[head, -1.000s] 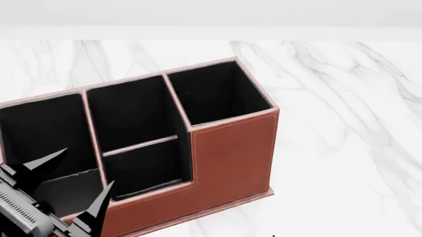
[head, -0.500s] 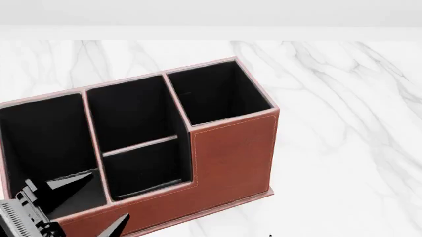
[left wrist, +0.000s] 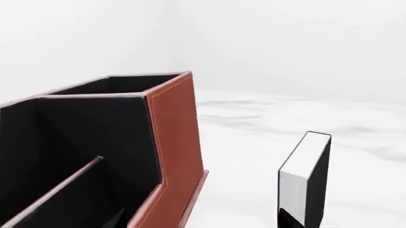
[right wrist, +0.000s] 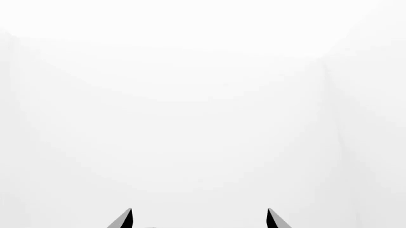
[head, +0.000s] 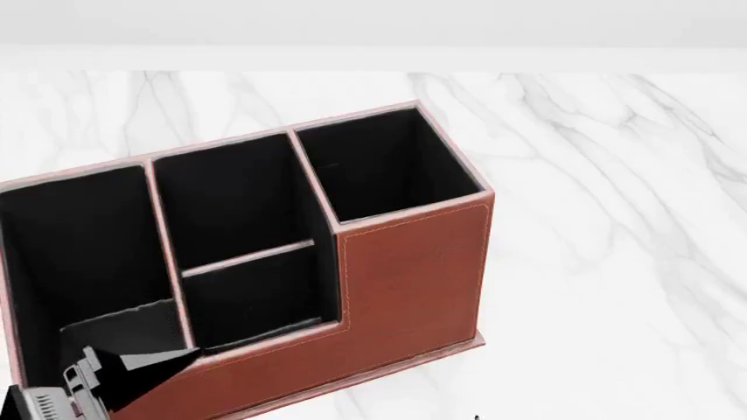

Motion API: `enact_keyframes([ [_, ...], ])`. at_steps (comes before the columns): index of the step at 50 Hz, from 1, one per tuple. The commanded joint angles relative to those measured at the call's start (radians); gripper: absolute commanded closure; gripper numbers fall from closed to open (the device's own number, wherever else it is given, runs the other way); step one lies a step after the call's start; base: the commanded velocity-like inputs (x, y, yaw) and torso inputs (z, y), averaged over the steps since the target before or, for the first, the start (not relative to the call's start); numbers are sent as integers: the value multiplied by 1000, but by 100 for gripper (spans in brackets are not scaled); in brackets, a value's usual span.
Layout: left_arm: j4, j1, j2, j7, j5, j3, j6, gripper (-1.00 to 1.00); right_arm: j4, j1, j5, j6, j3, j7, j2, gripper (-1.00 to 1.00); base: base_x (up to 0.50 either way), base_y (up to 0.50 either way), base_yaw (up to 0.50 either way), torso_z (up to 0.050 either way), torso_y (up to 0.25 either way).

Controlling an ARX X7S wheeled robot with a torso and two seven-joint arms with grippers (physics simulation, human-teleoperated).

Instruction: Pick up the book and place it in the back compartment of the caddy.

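A white marble surface (head: 607, 262) fills the head view beneath pale walls; the caddy (head: 408, 280) sits left of centre. The right pincer (right wrist: 198, 219) gapes empty; the left pincer's (head: 129, 372) spread is unclear.

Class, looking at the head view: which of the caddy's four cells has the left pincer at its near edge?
The long end cell at the caddy's left; the left pincer sits at its near edge.

Bare simulated room: white marble tabletop (head: 607, 219), blank white walls.
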State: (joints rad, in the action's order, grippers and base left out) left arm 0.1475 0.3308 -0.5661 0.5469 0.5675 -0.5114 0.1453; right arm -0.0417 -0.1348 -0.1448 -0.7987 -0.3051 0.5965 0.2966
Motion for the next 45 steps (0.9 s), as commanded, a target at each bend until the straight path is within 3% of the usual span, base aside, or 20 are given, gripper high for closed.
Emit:
enact_keyframes([
  [1, -15, 0, 0, 27, 7, -22, -13, -100, 2, 2, -1, 1, -4, 5, 3, -100, 0, 0, 0, 0, 0],
  [45, 30, 69, 83, 80, -40, -120, -63, -100, 5, 9, -1, 6, -18, 21, 13, -100, 0, 0, 0, 0, 0],
])
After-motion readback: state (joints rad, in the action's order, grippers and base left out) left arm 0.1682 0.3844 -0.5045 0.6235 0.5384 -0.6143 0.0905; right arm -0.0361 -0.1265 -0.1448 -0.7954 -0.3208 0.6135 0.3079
